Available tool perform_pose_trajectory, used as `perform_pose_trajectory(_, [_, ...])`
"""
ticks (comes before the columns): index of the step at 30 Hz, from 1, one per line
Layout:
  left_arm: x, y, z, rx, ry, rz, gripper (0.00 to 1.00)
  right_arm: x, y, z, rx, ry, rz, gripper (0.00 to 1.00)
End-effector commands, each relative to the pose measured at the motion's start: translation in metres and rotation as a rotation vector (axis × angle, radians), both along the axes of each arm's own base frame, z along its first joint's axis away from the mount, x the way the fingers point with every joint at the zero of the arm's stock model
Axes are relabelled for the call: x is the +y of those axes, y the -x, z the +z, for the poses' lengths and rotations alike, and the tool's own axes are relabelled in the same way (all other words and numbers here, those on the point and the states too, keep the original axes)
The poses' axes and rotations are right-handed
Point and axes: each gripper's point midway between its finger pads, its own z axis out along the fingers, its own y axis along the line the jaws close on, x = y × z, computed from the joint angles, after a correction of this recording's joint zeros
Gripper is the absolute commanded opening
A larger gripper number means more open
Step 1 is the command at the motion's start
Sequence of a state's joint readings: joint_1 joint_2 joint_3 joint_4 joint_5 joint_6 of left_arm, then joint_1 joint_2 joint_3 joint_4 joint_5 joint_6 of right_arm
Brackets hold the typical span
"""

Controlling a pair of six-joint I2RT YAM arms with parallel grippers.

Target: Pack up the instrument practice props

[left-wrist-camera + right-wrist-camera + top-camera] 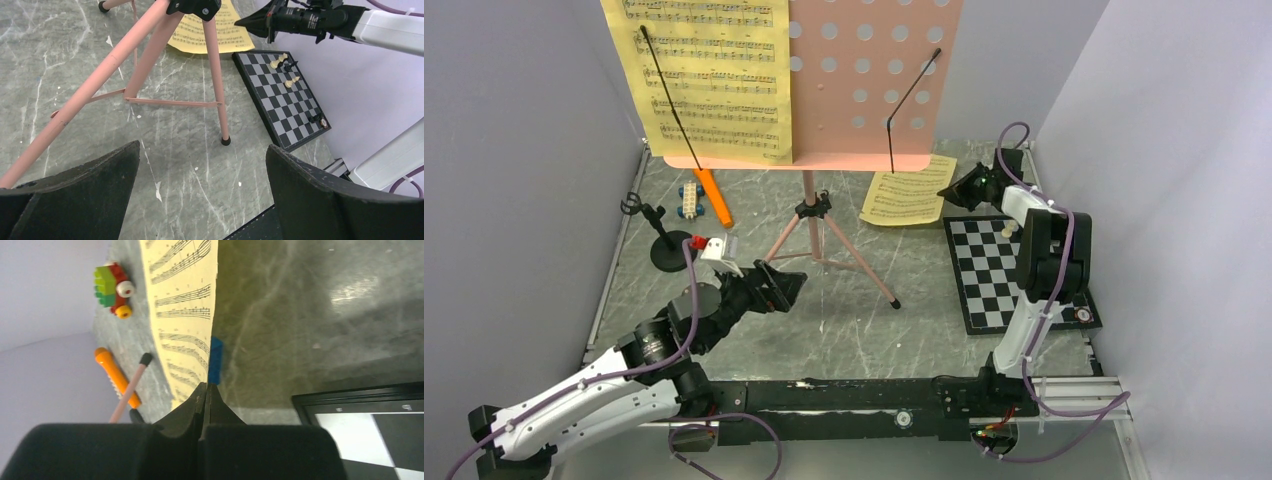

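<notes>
The pink music stand (874, 90) rises on tripod legs (839, 245) at the back middle, with a yellow sheet-music page (709, 80) clipped on its left half. A second yellow page (902, 197) lies on the table to its right. My right gripper (946, 191) is shut on that page's right edge; the right wrist view shows the jaws (206, 387) closed on the page (182, 305). The orange microphone (714, 197) lies at the back left, near the black mic stand (664, 248). My left gripper (792, 285) is open and empty, just left of the tripod legs (215, 75).
A chessboard (1004, 275) with a few pieces lies at the right, beside the right arm. A blue-and-white toy block (689, 200) sits next to the microphone. A red-green toy train (112, 290) and a blue block (215, 360) lie by the page. Grey walls enclose the table.
</notes>
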State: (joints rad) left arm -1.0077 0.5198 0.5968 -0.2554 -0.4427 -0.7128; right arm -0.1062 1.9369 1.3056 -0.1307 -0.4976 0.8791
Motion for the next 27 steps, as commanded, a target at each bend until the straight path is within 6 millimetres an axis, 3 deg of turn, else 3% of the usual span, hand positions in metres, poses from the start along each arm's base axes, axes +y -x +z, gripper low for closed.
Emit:
perform_pose_trajectory(1, [0.005,0.000,0.002,-0.004,0.020,0.022,0.99,-0.015,0.002,-0.013,0.022,0.083,0.005,0.00])
perform_pose_trajectory(5, [0.009,0.000,0.000,-0.001,0.014,0.035,0.99,-0.028,0.006,-0.023,0.053,0.120,-0.020,0.01])
perform_pose_trajectory(7, [0.010,0.000,-0.002,0.003,0.009,0.038,0.99,-0.035,0.007,-0.023,0.054,0.133,-0.035,0.08])
perform_pose_trajectory(10, [0.011,0.000,-0.003,0.007,0.006,0.042,0.99,-0.041,0.007,-0.017,0.050,0.150,-0.044,0.32])
perform_pose_trajectory(14, [0.013,0.000,-0.006,0.012,0.006,0.046,0.99,-0.048,0.004,0.004,0.015,0.186,-0.068,0.60])
perform_pose_trajectory(19, [0.018,0.001,-0.007,0.014,0.003,0.061,0.99,-0.053,0.004,0.045,-0.062,0.224,-0.104,0.68])
perform_pose_trajectory(23, [0.023,-0.001,-0.008,0.010,0.001,0.088,0.99,-0.027,0.015,0.079,-0.183,0.280,-0.075,0.67])
perform_pose_trajectory(27, [0.023,-0.002,-0.011,0.007,0.011,0.094,0.99,0.021,0.028,0.066,-0.200,0.342,0.038,0.64])
